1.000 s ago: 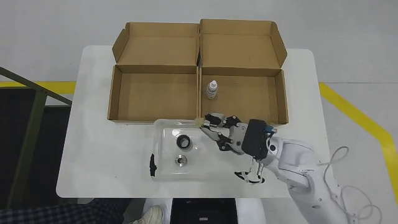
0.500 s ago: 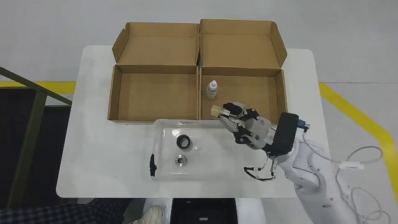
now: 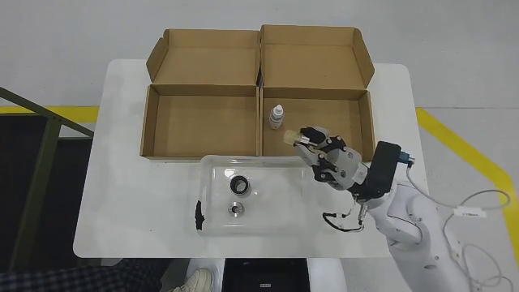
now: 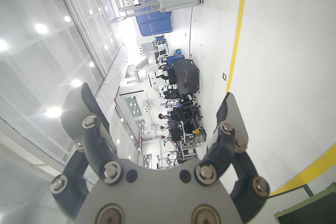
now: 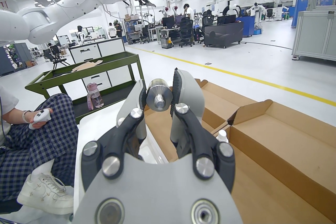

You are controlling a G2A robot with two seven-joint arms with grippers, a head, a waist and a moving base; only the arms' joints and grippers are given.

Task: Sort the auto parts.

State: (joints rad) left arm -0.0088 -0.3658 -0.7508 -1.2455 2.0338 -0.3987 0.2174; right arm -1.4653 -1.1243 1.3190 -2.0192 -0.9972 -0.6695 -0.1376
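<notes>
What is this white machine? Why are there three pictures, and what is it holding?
It is a robot with two arms. One picture looks down from above the arms. The other two come from small cameras on its wrists.

On the white table sit a left brown cardboard box and a right brown cardboard box, both open. A small white bottle stands in the right one. In front is a clear plastic tray holding a dark round ring and a small metal piece.

The right tool pinches a small round silver metal part over the right box. The left tool is open, empty and raised high.
</notes>
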